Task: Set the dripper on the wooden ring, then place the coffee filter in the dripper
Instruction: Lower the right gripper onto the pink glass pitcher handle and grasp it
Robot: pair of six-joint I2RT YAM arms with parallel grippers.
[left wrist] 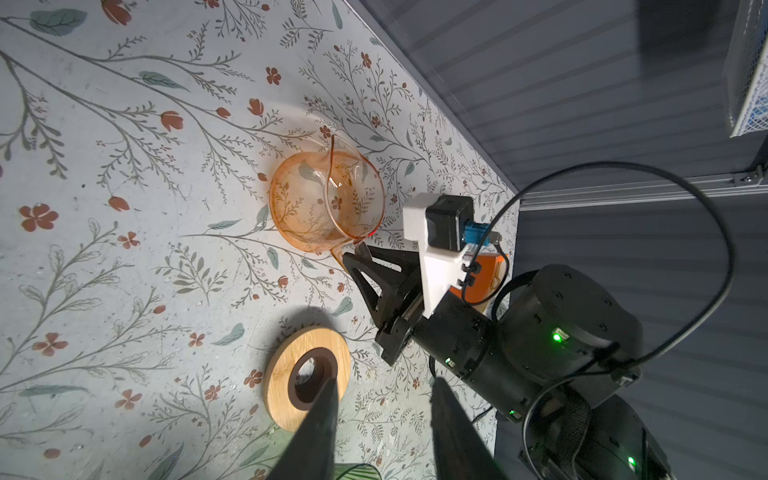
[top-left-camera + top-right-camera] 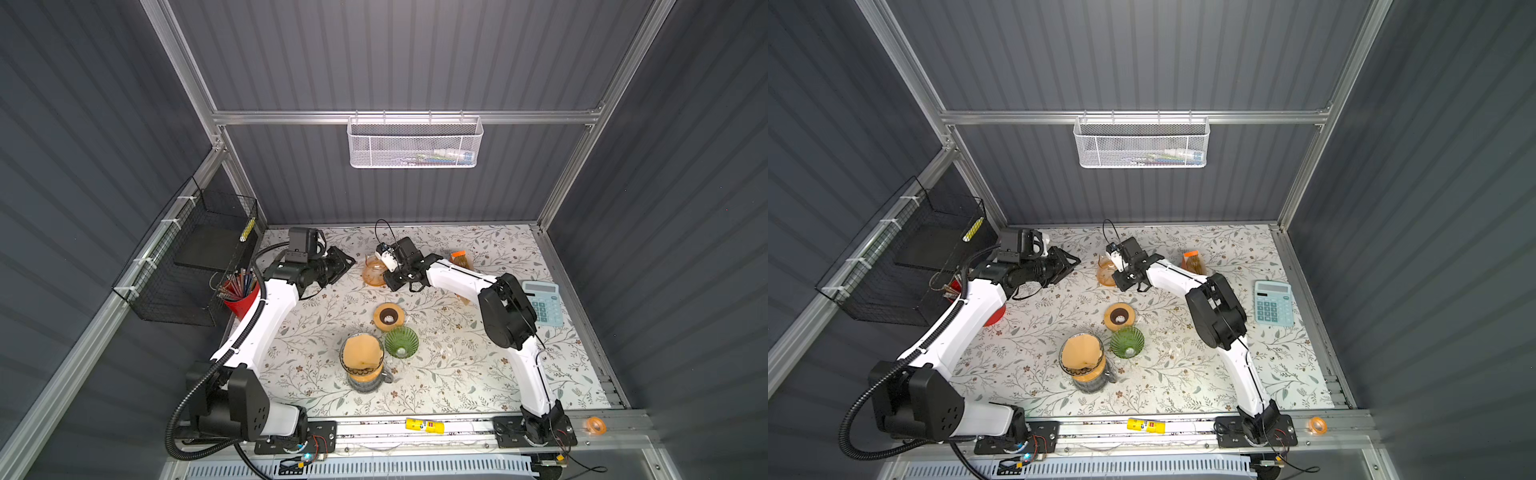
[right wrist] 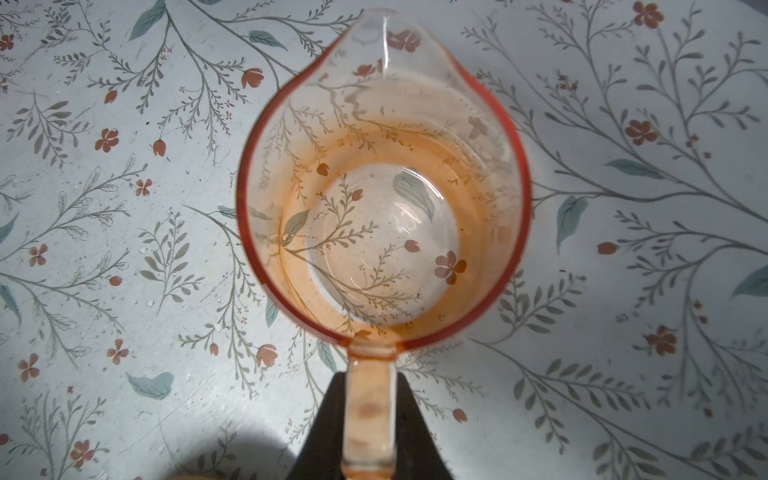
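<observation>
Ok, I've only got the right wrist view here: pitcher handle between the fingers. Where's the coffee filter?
Observer: The tan filter sits in a clear glass vessel at the table's front centre, in both top views.
Operator: And the dripper?
Observer: The green dripper stands beside that vessel, with no filter in it.
Operator: Left arm?
Observer: The left gripper hangs open and empty, left of the orange pitcher.

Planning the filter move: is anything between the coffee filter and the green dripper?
Nothing visible. The coffee filter sits atop a glass jar right beside the green dripper; the wooden ring lies farther back, off that path.
</observation>
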